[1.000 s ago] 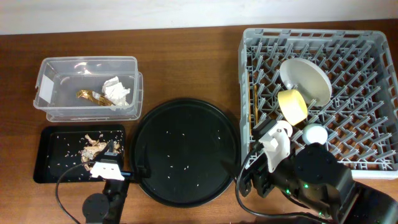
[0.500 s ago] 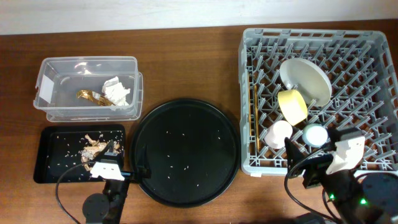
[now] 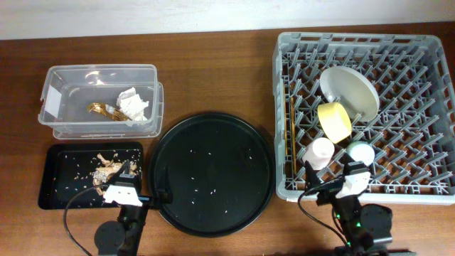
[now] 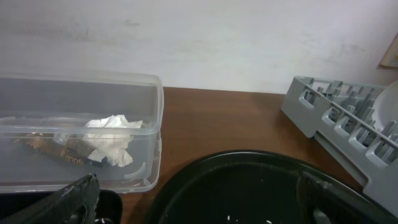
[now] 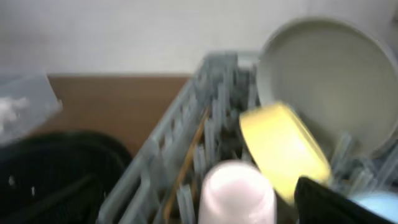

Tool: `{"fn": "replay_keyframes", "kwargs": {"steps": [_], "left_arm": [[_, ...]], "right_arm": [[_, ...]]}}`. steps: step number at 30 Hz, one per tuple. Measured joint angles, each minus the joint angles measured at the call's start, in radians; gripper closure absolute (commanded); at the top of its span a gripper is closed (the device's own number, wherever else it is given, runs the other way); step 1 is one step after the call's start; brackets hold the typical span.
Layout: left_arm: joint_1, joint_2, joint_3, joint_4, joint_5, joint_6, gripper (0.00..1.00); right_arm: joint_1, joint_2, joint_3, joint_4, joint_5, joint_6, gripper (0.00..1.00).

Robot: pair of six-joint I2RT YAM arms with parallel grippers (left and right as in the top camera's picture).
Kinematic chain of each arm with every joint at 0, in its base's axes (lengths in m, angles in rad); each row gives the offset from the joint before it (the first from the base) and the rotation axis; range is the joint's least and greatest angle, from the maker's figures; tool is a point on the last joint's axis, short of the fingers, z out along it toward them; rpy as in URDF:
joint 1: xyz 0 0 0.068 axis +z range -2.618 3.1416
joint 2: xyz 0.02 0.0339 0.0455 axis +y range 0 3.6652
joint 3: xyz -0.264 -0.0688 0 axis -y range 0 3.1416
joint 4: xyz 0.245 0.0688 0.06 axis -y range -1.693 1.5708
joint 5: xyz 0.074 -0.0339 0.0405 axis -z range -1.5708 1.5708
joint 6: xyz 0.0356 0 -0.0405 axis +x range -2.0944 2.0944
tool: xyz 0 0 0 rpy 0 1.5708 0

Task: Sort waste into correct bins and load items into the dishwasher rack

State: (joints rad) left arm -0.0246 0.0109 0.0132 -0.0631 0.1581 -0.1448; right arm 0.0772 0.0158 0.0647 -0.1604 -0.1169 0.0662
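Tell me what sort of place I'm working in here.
Probably a mock dish-clearing station rather than a real kitchen: a grey dishwasher rack sits on a wooden table against a plain white wall, with a clear tub and a rectangular black tray holding sorted waste.

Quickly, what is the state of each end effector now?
Left end effector: open, empty.
Right end effector: open, empty; view blurred.

Right end effector (image 3: 353, 179) lowered over the rack's front edge, pink cup (image 3: 319, 151) now uncovered
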Motion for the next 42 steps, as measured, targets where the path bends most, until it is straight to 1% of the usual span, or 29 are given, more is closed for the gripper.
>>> {"fn": "replay_keyframes", "kwargs": {"steps": [1, 2, 4, 42], "left_arm": [[0.000, 0.000, 0.000, 0.000, 0.000, 0.000, 0.01], [0.000, 0.000, 0.000, 0.000, 0.000, 0.000, 0.01], [0.000, 0.000, 0.000, 0.000, 0.000, 0.000, 0.01], [0.000, 0.000, 0.000, 0.000, 0.000, 0.000, 0.01]], "right_arm": [[0.000, 0.000, -0.029, 0.061, -0.007, 0.001, 0.01], [0.000, -0.001, -0.045, 0.085, -0.013, 0.001, 0.01], [0.000, -0.001, -0.048, 0.092, -0.016, 0.001, 0.01], [0.000, -0.001, -0.049, 0.094, -0.017, 0.000, 0.01]]}}
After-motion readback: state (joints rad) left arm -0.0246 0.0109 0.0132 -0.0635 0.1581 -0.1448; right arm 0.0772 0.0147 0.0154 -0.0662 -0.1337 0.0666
